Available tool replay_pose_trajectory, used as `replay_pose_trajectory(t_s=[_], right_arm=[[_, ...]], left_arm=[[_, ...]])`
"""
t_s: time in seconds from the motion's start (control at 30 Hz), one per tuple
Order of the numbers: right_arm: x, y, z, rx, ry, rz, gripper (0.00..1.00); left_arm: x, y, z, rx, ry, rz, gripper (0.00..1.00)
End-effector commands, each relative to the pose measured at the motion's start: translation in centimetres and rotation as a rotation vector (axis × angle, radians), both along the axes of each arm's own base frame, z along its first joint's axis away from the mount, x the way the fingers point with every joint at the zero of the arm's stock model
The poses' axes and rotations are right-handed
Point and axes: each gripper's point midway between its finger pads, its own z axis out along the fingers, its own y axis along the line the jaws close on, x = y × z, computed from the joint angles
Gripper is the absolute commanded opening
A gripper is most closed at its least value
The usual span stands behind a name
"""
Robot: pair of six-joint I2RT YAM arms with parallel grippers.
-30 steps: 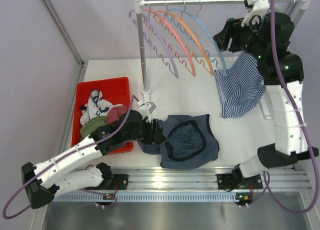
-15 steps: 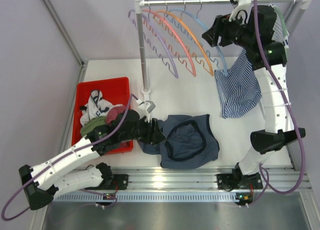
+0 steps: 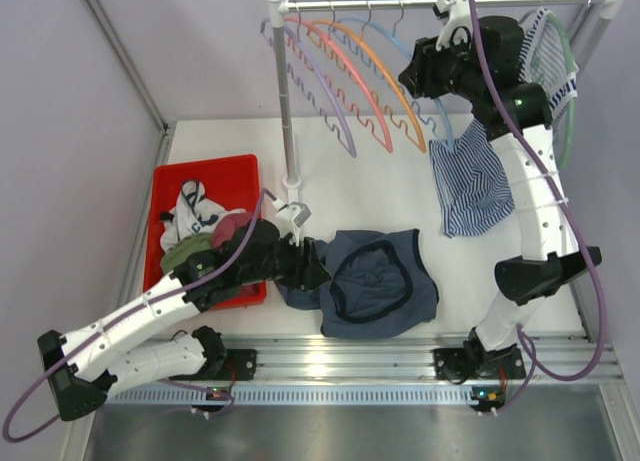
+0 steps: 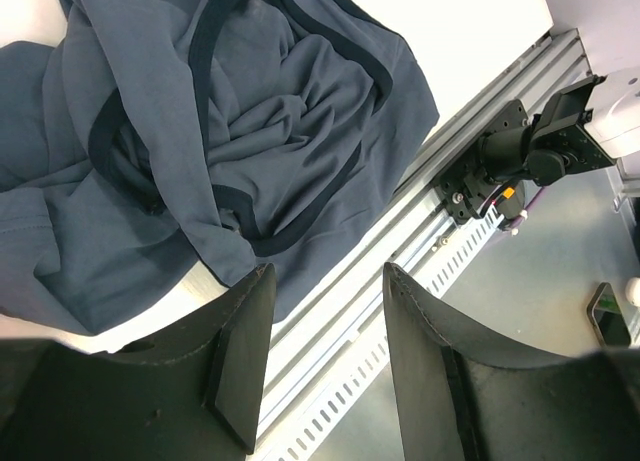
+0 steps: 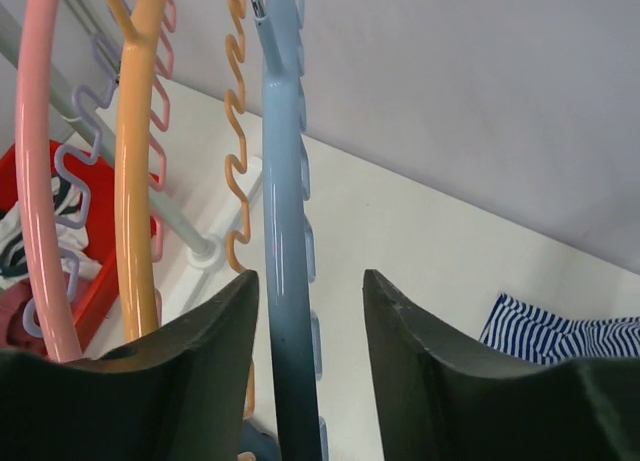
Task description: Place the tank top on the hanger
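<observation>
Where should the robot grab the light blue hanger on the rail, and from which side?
Probably the smooth arched arm of the hanger, below its hook, approached from the robot's side. It hangs thin and edge-on, apart from the orange hanger, so the right pincer can straddle it, as its open jaws do now.

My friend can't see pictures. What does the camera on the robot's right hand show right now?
A light-blue hanger stands between the open dark fingers of the right gripper, closer to the finger on the picture's left. Beside it hang an orange hanger and a pink hanger, and a blue-and-white striped top peeks in at lower right.
</observation>
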Motion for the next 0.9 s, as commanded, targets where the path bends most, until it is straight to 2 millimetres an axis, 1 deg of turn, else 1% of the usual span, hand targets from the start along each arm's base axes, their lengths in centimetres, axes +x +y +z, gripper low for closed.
replay_pose_trajectory(t_s=[0.0,0.1,0.13,0.2,0.23,0.3,0.33,0.47,0.57,0.63,0.7,0.73,0.87], right_arm=[[-0.3,-0.4,2.4,-0.016,-0.081,-0.018,0.43],[-0.3,-0.4,2.4,-0.019,-0.08,-0.016,0.37],[-0.2,-0.4,2.3,-0.023,-0.077,-0.015,0.31],[-0.2,-0.4,2.4,-0.026,-0.077,-0.014,0.25],[-0.4,-0.3,2.5,-0.025,-0.079,-0.011,0.15],[-0.4,-0.3,2.7,-0.023,-0.084,-0.01,0.04],[-0.5,-0.2,2.9,-0.022,-0.089,-0.01,0.0],[-0.7,-0.3,3.7,-0.015,-0.116,-0.015,0.0],[-0.9,-0.4,4.9,-0.007,-0.156,-0.018,0.0],[-1.3,-0.8,6.1,0.006,-0.191,-0.029,0.0],[-1.4,-1.1,6.5,0.01,-0.207,-0.049,0.0],[-1.4,-1.3,7.0,0.018,-0.227,-0.057,0.0],[-2.2,-1.7,7.8,0.034,-0.26,-0.07,0.0]], left_arm=[[0.4,-0.3,1.8,-0.025,-0.04,-0.002,0.52],[0.5,-0.3,1.8,-0.025,-0.039,0.0,0.52],[0.5,-0.4,1.7,-0.023,-0.037,0.0,0.52],[0.5,-0.4,1.8,-0.024,-0.038,0.0,0.51],[0.6,-0.5,1.9,-0.024,-0.039,0.001,0.51],[0.6,-0.5,1.9,-0.024,-0.039,0.001,0.5],[0.6,-0.5,1.9,-0.023,-0.037,0.0,0.5],[0.6,-0.6,1.7,-0.018,-0.031,-0.001,0.49],[0.6,-0.7,1.8,-0.021,-0.029,-0.001,0.49],[0.6,-0.8,1.7,-0.022,-0.027,-0.001,0.49],[0.6,-0.8,1.6,-0.02,-0.025,-0.003,0.49],[0.7,-0.8,1.6,-0.02,-0.025,-0.003,0.49],[0.7,-1.0,1.5,-0.018,-0.022,-0.005,0.49]])
